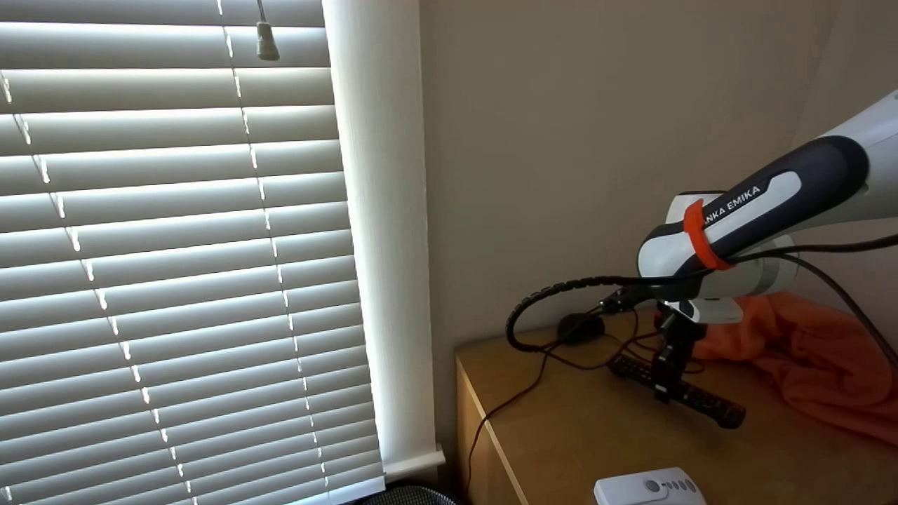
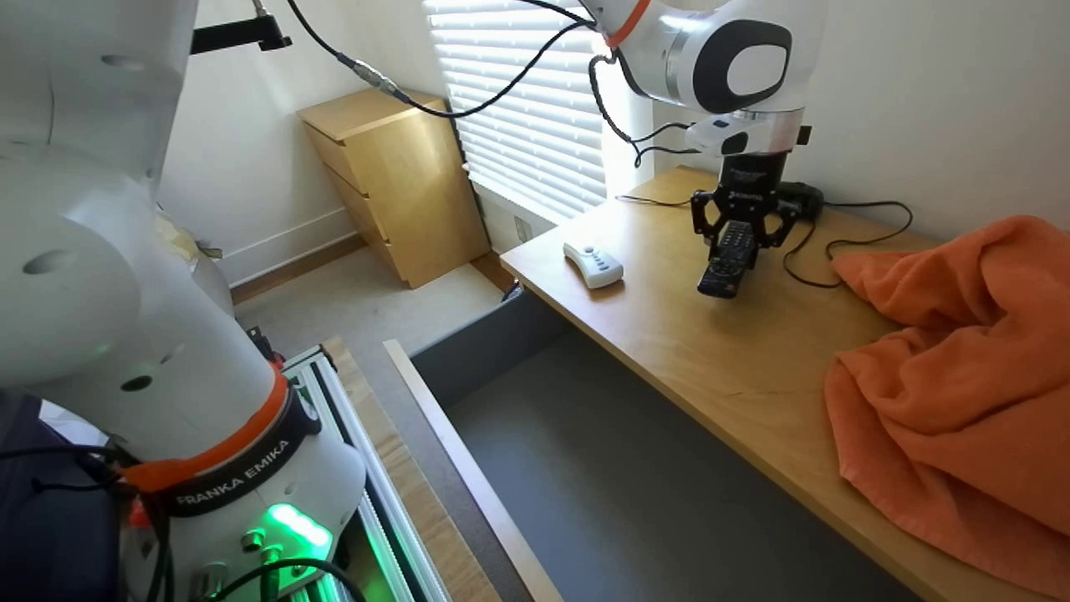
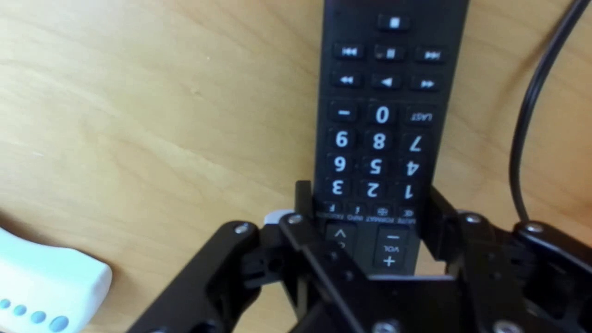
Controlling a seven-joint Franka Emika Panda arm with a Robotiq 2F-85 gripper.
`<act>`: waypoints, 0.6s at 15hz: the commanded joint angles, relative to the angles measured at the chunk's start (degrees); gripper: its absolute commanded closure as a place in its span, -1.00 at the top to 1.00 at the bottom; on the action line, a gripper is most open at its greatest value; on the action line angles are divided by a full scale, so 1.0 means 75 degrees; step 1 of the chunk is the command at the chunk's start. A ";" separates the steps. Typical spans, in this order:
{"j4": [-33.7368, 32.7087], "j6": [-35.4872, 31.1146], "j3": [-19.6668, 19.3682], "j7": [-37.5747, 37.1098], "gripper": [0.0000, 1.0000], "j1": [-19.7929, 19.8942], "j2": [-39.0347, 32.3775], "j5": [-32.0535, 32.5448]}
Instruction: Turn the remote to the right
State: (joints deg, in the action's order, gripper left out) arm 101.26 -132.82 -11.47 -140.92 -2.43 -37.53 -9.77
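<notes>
The remote is a slim black bar with number buttons. It shows in both exterior views [image 1: 710, 406] [image 2: 724, 274] and fills the upper middle of the wrist view [image 3: 384, 125]. My gripper [image 2: 736, 249] has one finger on each long side of it, and both fingers press against its edges in the wrist view [image 3: 367, 203]. In an exterior view the gripper [image 1: 663, 391] points down around the remote's middle. The remote appears held a little above the wooden top [image 2: 660, 309], though the gap is hard to judge. Its lower end is hidden behind the gripper in the wrist view.
A white remote-like object [image 2: 593, 264] lies near the table's edge; it also shows in the wrist view [image 3: 51, 282]. A black puck [image 1: 581, 328] with cables stands behind the gripper by the wall. An orange cloth [image 2: 961, 376] lies beside it. An open grey drawer [image 2: 635, 477] is below the edge.
</notes>
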 commanded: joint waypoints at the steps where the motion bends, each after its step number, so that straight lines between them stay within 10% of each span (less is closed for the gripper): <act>1: 0.0133 0.0063 0.0207 -0.0481 -0.39 0.0212 0.0086 -0.0346; 4: 0.0227 0.0002 0.0416 -0.0331 -0.39 0.0351 0.0156 -0.0503; 5: 0.0034 0.0016 0.0248 -0.0449 0.11 0.0236 -0.0001 -0.0208; 8: 0.0048 0.0019 0.0348 -0.0435 0.11 0.0280 -0.0003 -0.0273; 9: 0.0050 0.0019 0.0351 -0.0435 -0.39 0.0282 -0.0003 -0.0276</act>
State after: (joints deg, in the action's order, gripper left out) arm 101.75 -132.75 -9.26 -143.97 -0.73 -37.54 -12.22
